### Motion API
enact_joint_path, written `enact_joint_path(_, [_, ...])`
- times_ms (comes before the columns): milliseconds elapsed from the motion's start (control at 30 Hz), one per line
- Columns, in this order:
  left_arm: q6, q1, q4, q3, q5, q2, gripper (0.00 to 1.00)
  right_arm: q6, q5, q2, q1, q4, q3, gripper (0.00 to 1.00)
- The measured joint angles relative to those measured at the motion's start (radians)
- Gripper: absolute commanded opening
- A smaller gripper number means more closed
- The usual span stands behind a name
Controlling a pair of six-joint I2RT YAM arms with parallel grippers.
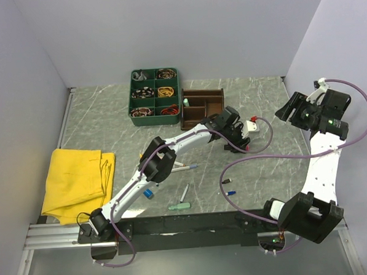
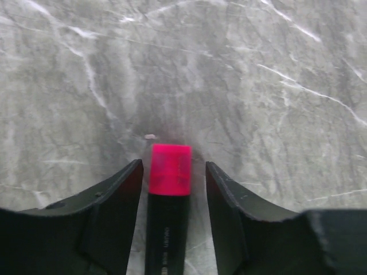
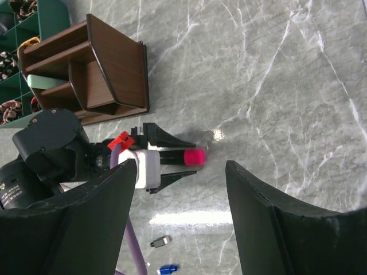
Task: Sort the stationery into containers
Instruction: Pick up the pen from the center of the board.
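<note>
The pink-and-black marker (image 2: 170, 172) lies on the grey marble table, right of the dark brown wooden organiser (image 1: 201, 107). My left gripper (image 2: 172, 166) is low over it and open, one finger on each side of the marker with a gap on both sides. The right wrist view shows the same marker (image 3: 195, 156) between those fingers. My right gripper (image 1: 291, 108) is open and empty, held high at the right. A mint eraser (image 1: 186, 103) sits in the organiser. Pens (image 1: 186, 167), a mint marker (image 1: 180, 206) and a blue cap (image 1: 148, 193) lie near the front.
A green divided tray (image 1: 155, 96) of small items stands left of the organiser. A yellow cloth (image 1: 78, 180) lies at the left edge. Two tiny bits (image 1: 228, 187) lie at front centre. The left arm's purple cable loops over the table.
</note>
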Motion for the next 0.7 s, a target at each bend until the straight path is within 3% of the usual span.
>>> enact_joint_path(233, [-0.018,-0.005,-0.018,-0.006,0.000,0.000,0.49,0.000,-0.002,0.000,0.000,0.003,-0.014,0.71])
enact_joint_path(467, [-0.047,-0.008,0.005,-0.010,-0.025,0.000,0.13,0.000,-0.002,0.000,0.000,0.003,-0.014,0.71])
enact_joint_path(633, [-0.096,0.011,0.013,-0.026,0.043,-0.005,0.06,0.001,0.001,0.000,0.000,-0.011,-0.003,0.71])
enact_joint_path(700, [-0.162,0.033,0.069,-0.126,0.100,-0.057,0.04,0.003,0.000,0.000,0.000,-0.018,0.014,0.71])
